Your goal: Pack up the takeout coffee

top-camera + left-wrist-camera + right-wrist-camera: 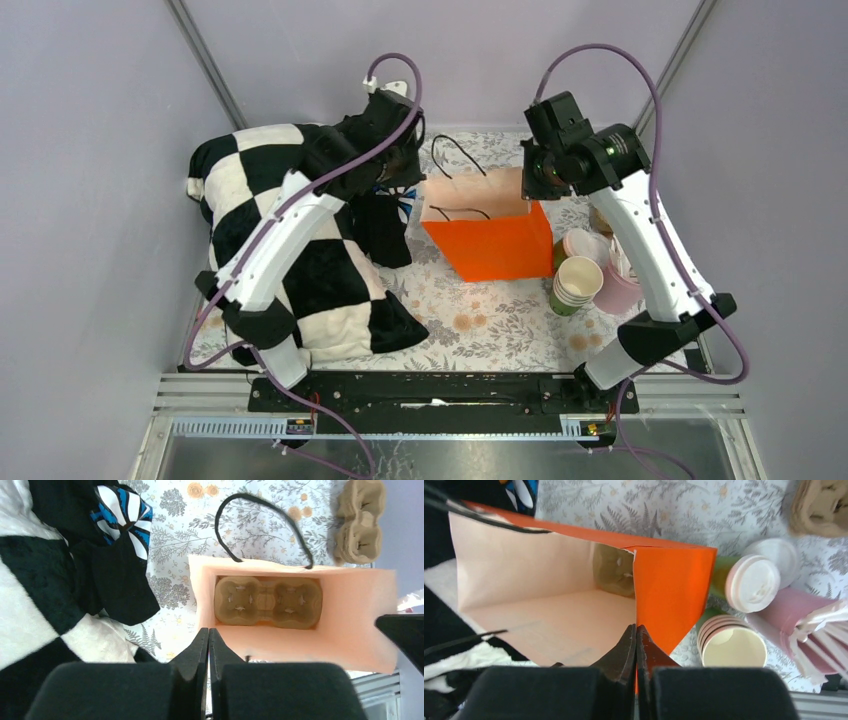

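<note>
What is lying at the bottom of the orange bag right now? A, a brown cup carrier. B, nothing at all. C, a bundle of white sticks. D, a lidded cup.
A: the left wrist view looks straight down into the bag and shows a brown carrier on its floor, while the lidded cup stands outside, beside the bag.

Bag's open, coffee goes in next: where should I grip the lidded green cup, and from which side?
Probably grip the lidded green cup on its wall under the lid, coming down from above: it stands upright, hemmed in by the orange bag, cup stack and pink cup.
</note>
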Controlling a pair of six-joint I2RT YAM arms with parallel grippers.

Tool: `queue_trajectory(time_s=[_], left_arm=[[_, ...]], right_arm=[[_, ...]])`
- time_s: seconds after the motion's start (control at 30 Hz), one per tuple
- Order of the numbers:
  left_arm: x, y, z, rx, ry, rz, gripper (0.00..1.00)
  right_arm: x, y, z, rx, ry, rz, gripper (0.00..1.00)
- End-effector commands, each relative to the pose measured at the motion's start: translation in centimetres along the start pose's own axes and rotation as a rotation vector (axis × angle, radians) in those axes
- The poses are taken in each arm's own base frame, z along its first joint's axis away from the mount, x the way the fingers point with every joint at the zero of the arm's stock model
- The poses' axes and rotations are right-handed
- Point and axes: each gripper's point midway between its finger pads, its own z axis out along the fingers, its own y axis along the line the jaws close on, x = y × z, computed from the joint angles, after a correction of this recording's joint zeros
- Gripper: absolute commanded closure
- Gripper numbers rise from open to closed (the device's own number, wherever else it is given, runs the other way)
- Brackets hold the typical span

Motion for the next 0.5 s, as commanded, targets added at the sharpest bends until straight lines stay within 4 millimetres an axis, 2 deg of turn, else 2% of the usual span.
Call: queue_trajectory(time_s=[0.0,0.03,0.07,0.17,0.27,0.37,0.47], left_arm=[[-1.5,-0.1,-4.4,0.083,-0.07,-0.069,0.82],[-0.9,0.0,-4.1,0.081,-0.057,-0.063,0.68],[-0.2,0.1,-3.7,0.083,-0.043,-0.056,0.61],[1.9,0.5,-2.1,0.074,0.014,-0.043,0.48],[3.2,0.8,-0.8,0.06,0.048,-0.026,0.34],[3.7,0.5,0.1,0.072,0.075,-0.008,0.26],[3.0,0.4,0.5,0.076,0.064,-0.012,0.22]], right_arm=[[2.5,0.9,-0.4,-0.075,0.042,0.076,1.0],[3.0,1.0,-0.1,-0.083,0.05,0.093,1.0],[3.3,1.1,0.4,-0.089,0.056,0.107,1.0],[4.0,2.0,1.3,-0.139,0.079,0.124,1.0],[4.1,2.6,1.4,-0.168,0.083,0.125,1.0],[4.0,2.6,1.5,-0.171,0.074,0.112,1.0],[4.3,2.5,1.9,-0.171,0.078,0.096,1.0]])
